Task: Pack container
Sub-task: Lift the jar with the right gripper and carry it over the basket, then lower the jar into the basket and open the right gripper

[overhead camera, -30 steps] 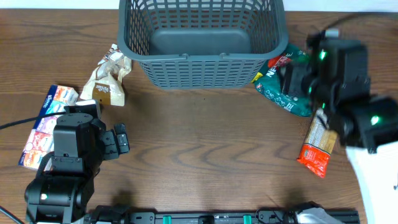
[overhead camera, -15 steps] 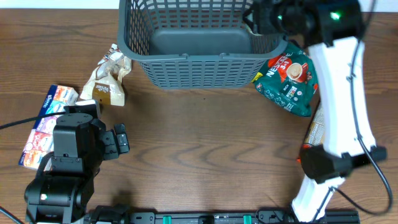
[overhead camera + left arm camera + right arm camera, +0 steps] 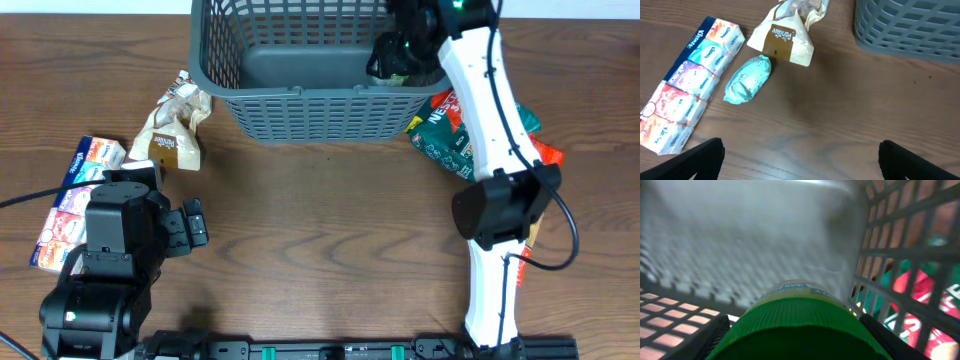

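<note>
The dark grey lattice container (image 3: pixel 320 108) stands at the table's back centre. My right gripper (image 3: pixel 392 62) reaches down inside its right end, shut on a green-lidded jar (image 3: pixel 800 325) held over the container's floor (image 3: pixel 750 235). My left gripper (image 3: pixel 195 225) is open and empty at the front left, over bare wood (image 3: pixel 800 160). In front of it lie a teal packet (image 3: pixel 746 79), a cream brown-labelled bag (image 3: pixel 785 37) and a tissue multipack (image 3: pixel 687 82). The container's corner (image 3: pixel 910 27) shows in the left wrist view.
A green and red coffee bag (image 3: pixel 462 130) lies right of the container, with an orange packet (image 3: pixel 545 155) partly under my right arm. The cream bag (image 3: pixel 172 125) and tissue multipack (image 3: pixel 75 195) lie at the left.
My right arm has swung from the table's right side up and over the container rim, then lowered the jar inside. The left arm has not moved.
</note>
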### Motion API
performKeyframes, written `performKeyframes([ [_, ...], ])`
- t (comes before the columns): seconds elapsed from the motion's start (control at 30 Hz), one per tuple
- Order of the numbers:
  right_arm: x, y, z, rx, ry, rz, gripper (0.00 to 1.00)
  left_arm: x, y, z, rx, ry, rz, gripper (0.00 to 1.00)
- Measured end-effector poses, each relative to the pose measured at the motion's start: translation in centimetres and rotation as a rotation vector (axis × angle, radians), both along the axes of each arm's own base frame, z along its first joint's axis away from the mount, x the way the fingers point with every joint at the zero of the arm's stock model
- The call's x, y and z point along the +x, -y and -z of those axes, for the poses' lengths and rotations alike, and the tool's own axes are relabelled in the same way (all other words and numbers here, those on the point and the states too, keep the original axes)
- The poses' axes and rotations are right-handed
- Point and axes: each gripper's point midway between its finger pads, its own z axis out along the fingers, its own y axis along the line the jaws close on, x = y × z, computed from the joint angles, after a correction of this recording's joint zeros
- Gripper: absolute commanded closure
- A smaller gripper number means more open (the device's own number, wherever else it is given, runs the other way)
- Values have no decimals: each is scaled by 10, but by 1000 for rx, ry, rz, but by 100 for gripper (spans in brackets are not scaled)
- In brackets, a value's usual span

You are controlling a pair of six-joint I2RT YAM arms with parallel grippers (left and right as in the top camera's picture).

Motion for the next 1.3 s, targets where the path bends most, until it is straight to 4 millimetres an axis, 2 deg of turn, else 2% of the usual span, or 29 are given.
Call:
performKeyframes([
  [0.17,2,0,25,-14,-50,-5,99,-2,0,1,1,-8,0,2],
  [0.57,0,0,98,-52,-199,-7,99,-4,0,4,2,-23,0,1],
  [0.73,-3,0,114,-60,-233,-17,99,-4,-1,4,3,-24,0,1],
  [0.77,-3,0,114,-61,-237,-19,96,-4,0,4,3,-23,0,1],
  [0.93,-4,0,115,-62,-237,-34,67,-4,0,4,2,-23,0,1],
  [1.0,-4,0,115,-63,-237,-41,50,-4,-1,4,3,-24,0,2],
  [1.3,-9,-3,115,-59,-249,-74,23,-4,0,4,3,-23,0,1],
])
